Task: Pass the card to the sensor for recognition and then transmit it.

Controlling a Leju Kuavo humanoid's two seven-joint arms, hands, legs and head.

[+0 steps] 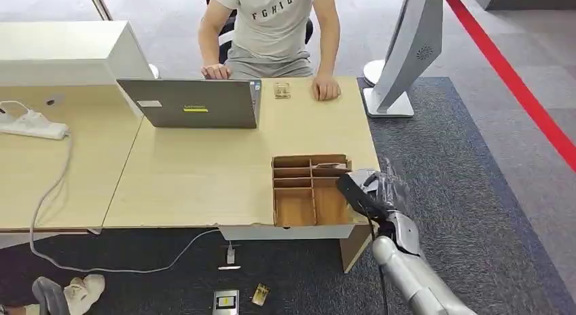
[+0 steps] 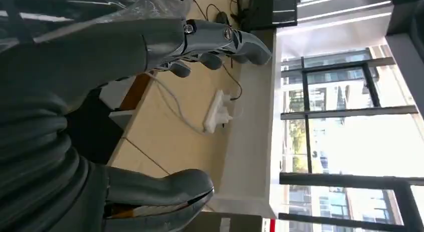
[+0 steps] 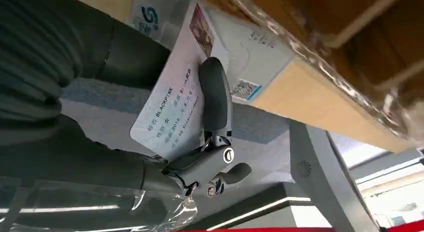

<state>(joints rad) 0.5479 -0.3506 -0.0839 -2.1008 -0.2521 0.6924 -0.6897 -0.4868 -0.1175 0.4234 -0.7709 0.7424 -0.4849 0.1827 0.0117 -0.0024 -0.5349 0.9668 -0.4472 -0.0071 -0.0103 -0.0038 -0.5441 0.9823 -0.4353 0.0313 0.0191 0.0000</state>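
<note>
A grey carpeted floor (image 1: 469,193) with a red stripe (image 1: 516,84) running toward 5 o'clock surrounds two light wooden tables. On the nearer table (image 1: 204,179), a person (image 1: 272,30) sits at 12 o'clock with both hands resting at the far edge, behind an open grey laptop (image 1: 193,103). A white stand with a tilted panel (image 1: 401,57) stands on the floor just beyond the table's far right corner at 1 o'clock. A white box (image 1: 64,53) and a white power strip (image 1: 30,125) sit on the other table at 10 o'clock, a cable trailing from the strip down to the floor. A brown divided cardboard tray (image 1: 309,191) rests at the nearer table's front right corner.

The right hand (image 1: 370,193), wrapped in clear plastic, is at 3 o'clock of the tray, just beside its side wall. In the right wrist view this right hand pinches the card (image 3: 172,107), a pale ID with printed text and a small photo, between thumb and a dark finger, beside the tray's outer wall. The left hand (image 2: 150,117) holds nothing, its fingers apart in front of the other table. A small object (image 1: 282,90) lies by the laptop; two small items lie on the floor at 6 o'clock.
</note>
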